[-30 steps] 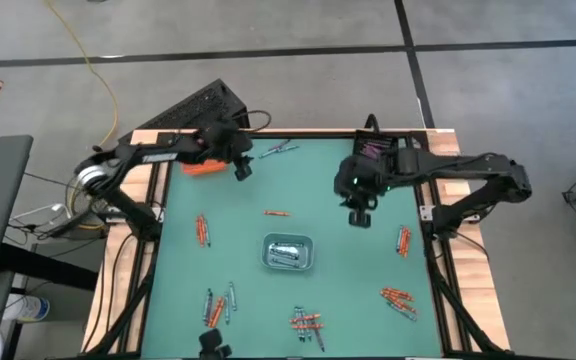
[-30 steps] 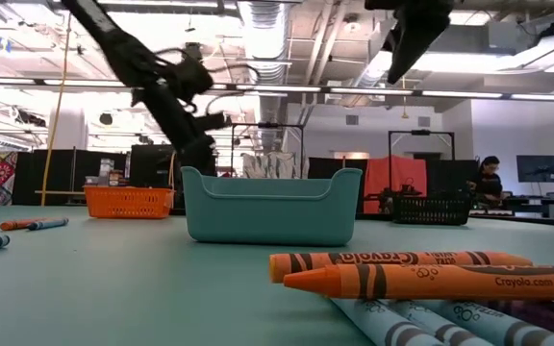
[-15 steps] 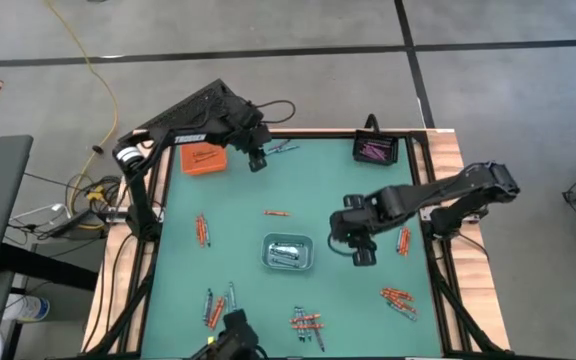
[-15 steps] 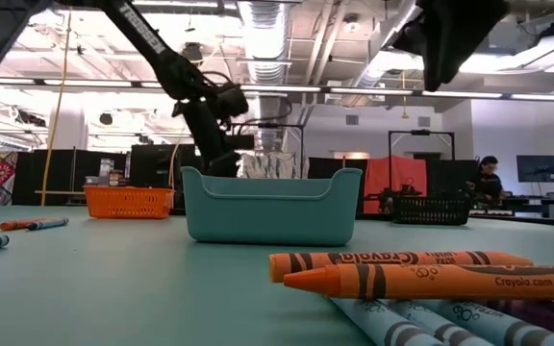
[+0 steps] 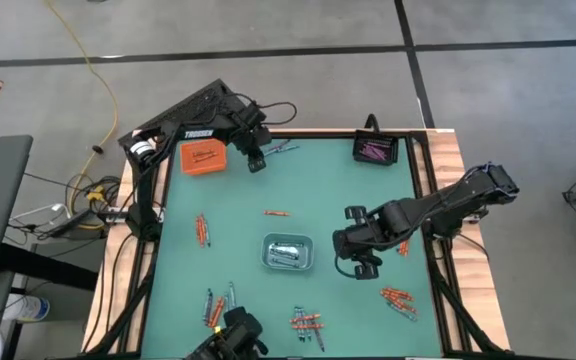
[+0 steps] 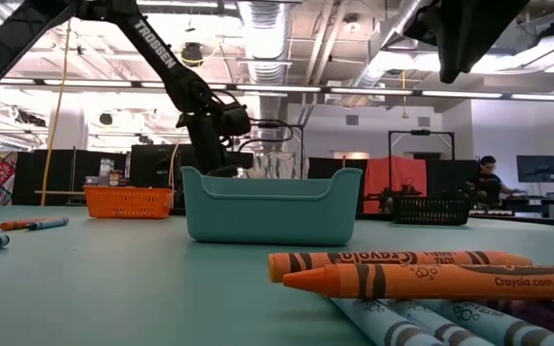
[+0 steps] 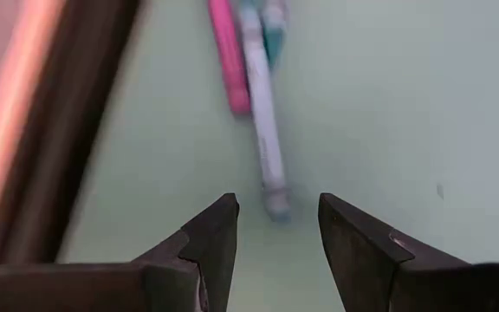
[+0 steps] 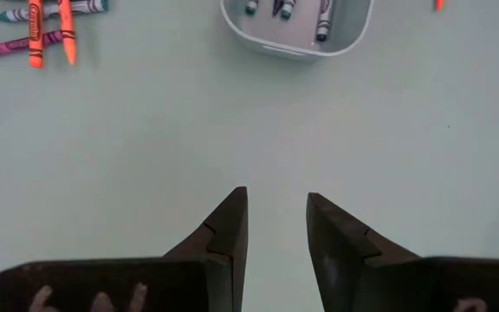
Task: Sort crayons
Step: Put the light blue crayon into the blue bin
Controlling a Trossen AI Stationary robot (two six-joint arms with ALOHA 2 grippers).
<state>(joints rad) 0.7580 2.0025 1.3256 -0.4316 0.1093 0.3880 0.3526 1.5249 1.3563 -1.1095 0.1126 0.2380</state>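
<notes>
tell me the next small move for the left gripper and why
Probably ease the left gripper down and slightly forward over the pale crayon, then close. Its fingers stand open and empty just short of that crayon's near end, which lies on the green mat beside a pink crayon. The right gripper hovers open over bare mat.

I looked across the green table (image 5: 328,180) and its wooden border. The grey tray (image 5: 289,252) sat at its middle. The orange tray (image 5: 204,159) lay at the far left corner from it, the black tray (image 5: 376,150) at the far right corner. Beyond the table a yellow cable (image 5: 86,60) snaked over the grey floor, and a person (image 6: 489,180) stood far behind.
</notes>
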